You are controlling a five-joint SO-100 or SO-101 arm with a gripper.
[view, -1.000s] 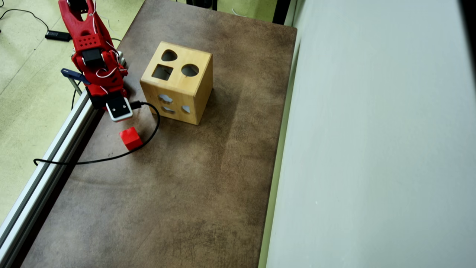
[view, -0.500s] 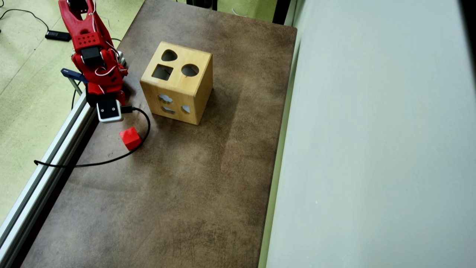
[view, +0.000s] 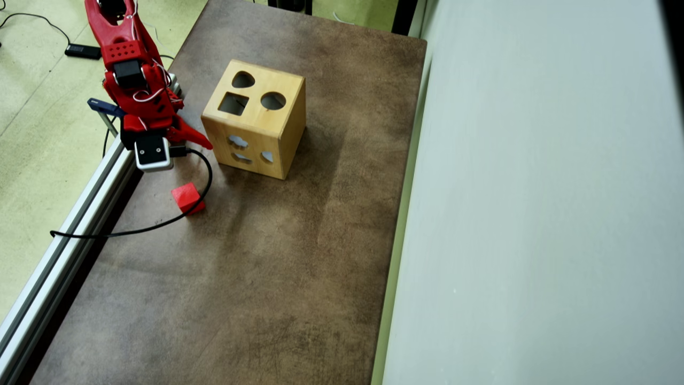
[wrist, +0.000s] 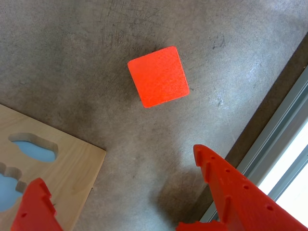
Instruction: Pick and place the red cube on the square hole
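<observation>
The red cube (wrist: 158, 76) lies on the brown table, ahead of my open gripper (wrist: 118, 163) and apart from it. Both red fingers (wrist: 231, 192) show at the bottom edge of the wrist view with nothing between them. In the overhead view the red cube (view: 187, 197) lies near the table's left edge, just below the gripper (view: 187, 144), which hovers left of the wooden box (view: 267, 133). The square hole (view: 233, 103) is in the box's top face. The wrist view shows only a side corner of the box (wrist: 72, 159) with odd-shaped cutouts.
An aluminium rail (view: 69, 224) runs along the table's left edge and shows at the right of the wrist view (wrist: 284, 139). A black cable (view: 160, 224) loops past the cube. A round hole (view: 273, 100) and a heart-like hole (view: 243, 79) flank the square one. A pale panel (view: 534, 214) borders the right.
</observation>
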